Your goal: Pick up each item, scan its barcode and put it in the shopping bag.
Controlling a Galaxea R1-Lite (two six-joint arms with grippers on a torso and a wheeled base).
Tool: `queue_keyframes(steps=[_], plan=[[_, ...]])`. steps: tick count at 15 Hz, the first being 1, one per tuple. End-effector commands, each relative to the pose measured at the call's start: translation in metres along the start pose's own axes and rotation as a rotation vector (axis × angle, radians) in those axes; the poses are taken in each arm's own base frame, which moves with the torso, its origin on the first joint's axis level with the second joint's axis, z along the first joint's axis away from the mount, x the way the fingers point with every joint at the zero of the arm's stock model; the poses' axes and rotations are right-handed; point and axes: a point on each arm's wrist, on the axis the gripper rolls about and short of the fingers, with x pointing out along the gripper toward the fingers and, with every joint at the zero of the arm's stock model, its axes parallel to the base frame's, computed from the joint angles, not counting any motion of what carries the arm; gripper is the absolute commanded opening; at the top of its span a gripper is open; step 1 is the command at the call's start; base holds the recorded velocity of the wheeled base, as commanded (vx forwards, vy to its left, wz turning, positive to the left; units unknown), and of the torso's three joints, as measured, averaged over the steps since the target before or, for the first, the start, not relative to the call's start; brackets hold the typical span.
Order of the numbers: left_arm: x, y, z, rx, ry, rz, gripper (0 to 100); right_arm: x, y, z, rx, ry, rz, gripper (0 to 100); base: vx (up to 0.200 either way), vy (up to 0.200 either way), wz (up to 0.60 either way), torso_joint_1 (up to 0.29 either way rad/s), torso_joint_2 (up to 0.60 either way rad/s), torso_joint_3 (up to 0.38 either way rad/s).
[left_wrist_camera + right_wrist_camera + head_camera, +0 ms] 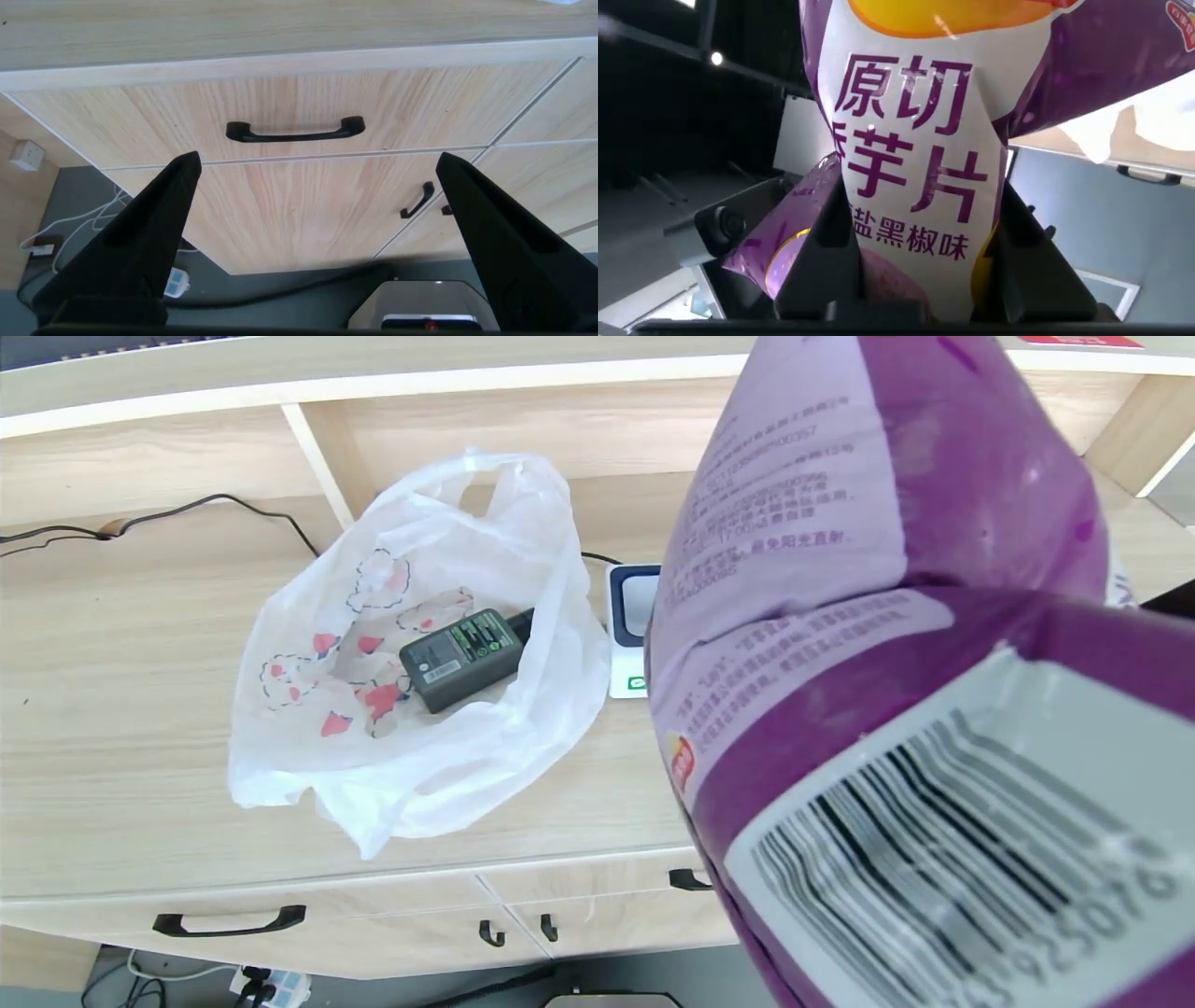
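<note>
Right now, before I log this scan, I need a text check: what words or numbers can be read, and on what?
"原切": front of the purple snack bag, in the right end effector.
"芋片": the line below it.
"盐黑椒味": the third line.
"925076": digits on the barcode label.
Small print on its back: too blurred.
Labels on the power adapter, inside the shopping bag: too small.

— How does our left gripper (318, 161) stand?
— Jaws spread wide with nothing between them. We hold it low, by the counter's (112, 728) front edge.
— And our right gripper (920, 257)?
— We hold it up near our head, both fingers (831, 252) pressed tight on the packet (906, 140).
</note>
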Motion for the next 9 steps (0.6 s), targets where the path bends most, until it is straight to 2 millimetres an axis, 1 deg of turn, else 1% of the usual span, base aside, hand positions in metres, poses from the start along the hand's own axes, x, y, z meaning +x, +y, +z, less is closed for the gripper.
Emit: queue_keyframes(steps=[1, 2, 3, 4, 8, 9], plan=[[0.000, 0.000, 0.000, 0.001, 0.001, 0.000, 100, 0.005, -0.013, -0.004, 0.049, 0.016, -0.021, 0, 0.000, 0.000, 0.00, 0.000, 0.00, 0.000], [0.000, 0.000, 0.000, 0.001, 0.001, 0.000, 100, 0.003, -0.012, -0.005, 0.075, 0.020, 0.005, 0, 0.000, 0.000, 0.00, 0.000, 0.00, 0.000], [0.000, 0.000, 0.000, 0.001, 0.001, 0.000, 100, 0.000, -0.016, -0.009, 0.126, 0.049, 0.012, 0, 0.000, 0.000, 0.00, 0.000, 0.00, 0.000], [0.000, 0.000, 0.000, 0.001, 0.001, 0.000, 100, 0.000, -0.020, -0.011, 0.132, 0.056, 0.014, 0, 0.000, 0.000, 0.00, 0.000, 0.00, 0.000], [0.000, 0.000, 0.000, 0.001, 0.001, 0.000, 100, 0.007, -0.047, -0.019, 0.167, 0.066, -0.030, 0, 0.000, 0.000, 0.00, 0.000, 0.00, 0.000], [0.000, 0.000, 0.000, 0.001, -0.001, 0.000, 100, 0.014, -0.054, -0.017, 0.172, 0.064, -0.045, 0, 0.000, 0.000, 0.00, 0.000, 0.00, 0.000]])
